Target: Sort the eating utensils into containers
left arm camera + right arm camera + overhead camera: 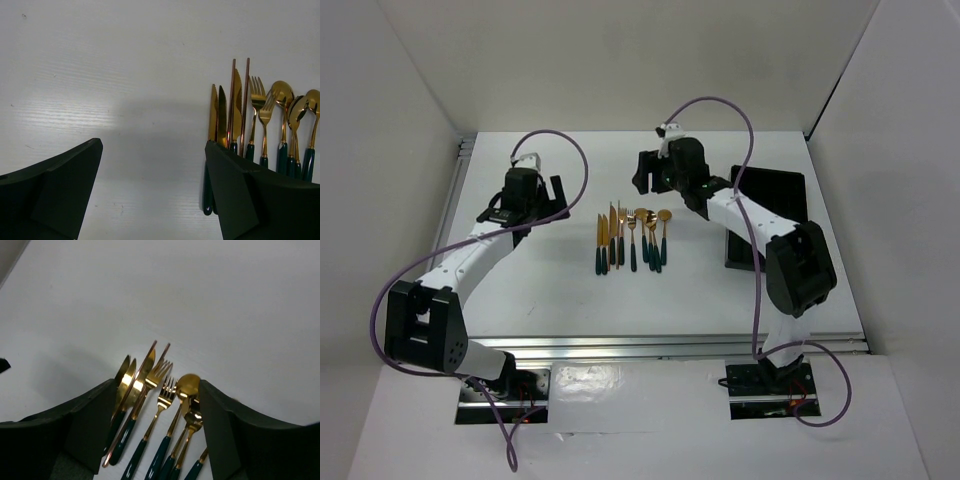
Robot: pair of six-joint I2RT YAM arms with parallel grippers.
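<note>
The eating utensils (632,240) lie side by side mid-table: gold knives, forks and spoons with teal handles, plus thin gold-brown sticks. The black tray (772,192) lies at the right, partly hidden by my right arm. My left gripper (542,200) is open and empty, just left of the utensils. In the left wrist view the utensils (260,117) lie beyond the right finger (250,195). My right gripper (648,180) is open above the utensils' far ends. In the right wrist view the utensils (160,405) show between its fingers (90,425), and no contact can be made out.
White walls enclose the table on the left, back and right. A metal rail (670,347) runs along the near edge. Purple cables (565,140) loop over both arms.
</note>
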